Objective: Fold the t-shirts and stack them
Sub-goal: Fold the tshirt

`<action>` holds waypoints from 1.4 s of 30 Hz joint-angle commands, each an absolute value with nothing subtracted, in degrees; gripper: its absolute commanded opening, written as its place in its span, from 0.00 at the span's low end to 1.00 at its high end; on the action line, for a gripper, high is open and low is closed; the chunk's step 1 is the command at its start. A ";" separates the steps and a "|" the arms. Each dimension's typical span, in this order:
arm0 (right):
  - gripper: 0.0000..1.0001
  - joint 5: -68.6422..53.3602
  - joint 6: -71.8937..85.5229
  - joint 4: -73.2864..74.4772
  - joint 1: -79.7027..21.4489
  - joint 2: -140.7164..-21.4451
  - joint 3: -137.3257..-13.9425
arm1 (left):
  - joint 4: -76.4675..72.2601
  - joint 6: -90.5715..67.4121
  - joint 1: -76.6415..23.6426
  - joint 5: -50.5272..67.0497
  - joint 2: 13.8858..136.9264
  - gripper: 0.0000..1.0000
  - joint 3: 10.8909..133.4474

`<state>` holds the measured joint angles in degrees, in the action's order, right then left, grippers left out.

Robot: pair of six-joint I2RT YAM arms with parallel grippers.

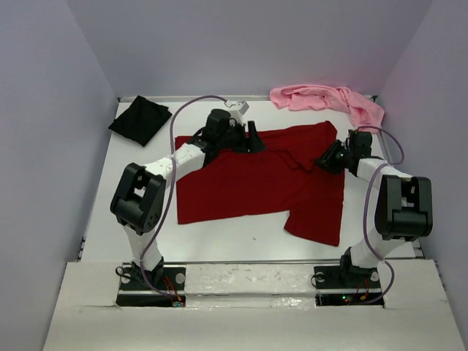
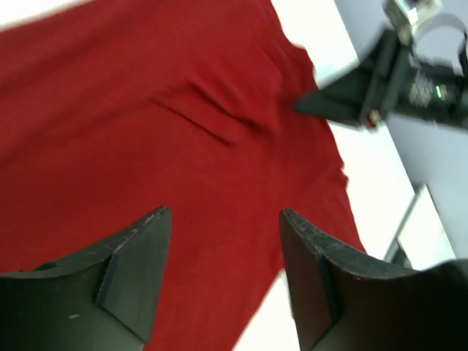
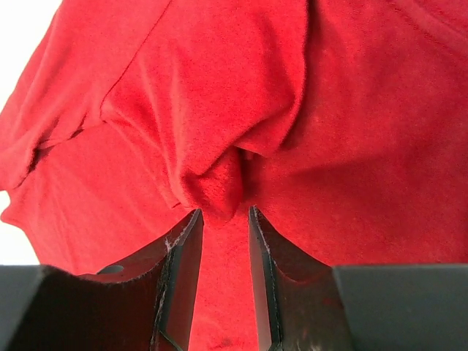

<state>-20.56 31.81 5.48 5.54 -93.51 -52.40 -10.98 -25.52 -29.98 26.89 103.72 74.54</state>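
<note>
The right fingers [image 3: 191, 234] are seen at the bottom of the right wrist view. They are set narrow, and a bunched fold of the red shirt [image 3: 351, 146] lies just beyond their tips. Creases are drawn into the cloth around that fold.

In the left wrist view the left fingers [image 2: 139, 263] are spread wide at the bottom of the frame, and nothing is held between them. Red cloth is spread beneath them, but whether it is touched cannot be told. The right arm is seen blurred at the upper right of that frame, at the cloth's edge.

In the top view the red shirt is laid out mostly flat over the middle of the desk [image 1: 241, 241], with one part reaching toward the lower right. The left fingers are placed over its upper edge near the centre. The right fingers are placed on its upper right part.

The black shirt [image 1: 140, 119] is set in the upper left of the desk, well apart from the red one. The pink shirt [image 1: 329, 99] is left crumpled along the upper right edge, near the red shirt's upper right corner.
</note>
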 commanded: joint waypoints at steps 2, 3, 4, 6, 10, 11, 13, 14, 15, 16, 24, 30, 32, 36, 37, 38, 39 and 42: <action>0.36 -23.29 32.78 -1.32 5.10 -95.53 -54.66 | -13.09 -29.00 -33.74 28.39 101.43 0.63 72.34; 0.37 -23.47 33.04 -1.58 5.10 -95.89 -54.93 | -13.62 -29.44 -34.53 28.30 101.77 0.62 72.07; 0.37 -23.55 33.31 -1.84 5.10 -96.32 -55.02 | -14.75 -29.79 -34.80 28.47 101.95 0.61 71.81; 0.36 -23.47 33.40 -2.02 5.10 -96.59 -55.28 | -15.81 -30.93 -35.42 28.48 102.57 0.59 71.46; 0.36 -22.68 33.31 -1.76 5.10 -96.50 -55.37 | -18.01 -32.17 -36.47 28.56 104.06 0.49 71.28; 0.36 -22.50 33.05 -1.58 5.10 -96.33 -55.28 | -18.19 -32.34 -36.65 28.74 105.02 0.47 71.45; 0.36 -21.98 32.96 -1.23 5.10 -95.98 -55.11 | -18.37 -32.52 -37.26 28.74 106.17 0.44 72.15; 0.36 -21.62 32.70 -0.80 5.10 -95.72 -54.76 | -18.46 -32.61 -37.79 28.65 107.48 0.44 73.03; 0.36 -21.53 32.61 -0.36 5.10 -95.10 -54.76 | -18.46 -32.69 -38.05 28.83 108.19 0.47 73.56; 0.36 -21.27 32.52 -0.26 5.10 -94.84 -54.67 | -18.46 -32.70 -38.40 28.92 108.89 0.51 74.00; 0.36 -21.18 32.17 2.20 5.71 -92.64 -53.70 | -23.55 -35.68 -40.51 29.71 115.39 0.70 76.63; 0.36 -21.27 31.64 2.02 6.23 -93.25 -53.79 | -23.82 -35.94 -41.31 27.16 118.64 0.71 80.06; 0.36 -21.45 31.64 2.02 6.24 -94.13 -53.96 | -23.47 -36.03 -41.92 26.98 120.49 0.71 82.51; 0.36 -21.10 31.38 1.85 6.24 -94.83 -53.62 | -19.79 -35.16 -43.24 24.44 124.00 0.71 88.31; 0.35 -20.92 31.29 1.76 6.76 -94.92 -53.53 | -18.91 -34.98 -43.50 24.17 124.71 0.71 89.64; 0.35 -21.09 31.20 1.67 6.77 -95.01 -53.35 | -18.11 -34.89 -44.03 23.91 126.54 0.71 92.61; 0.35 -21.01 31.11 1.67 6.77 -95.10 -53.26 | -17.24 -34.63 -44.29 23.91 127.52 0.71 94.29; 0.35 -21.27 30.94 1.49 7.29 -95.10 -53.09 | -14.16 -33.93 -45.26 22.86 130.42 0.71 99.13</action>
<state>-21.58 32.25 2.57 6.55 -94.67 -52.86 -17.23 -35.27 -43.64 24.21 128.77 93.19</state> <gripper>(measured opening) 0.355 0.712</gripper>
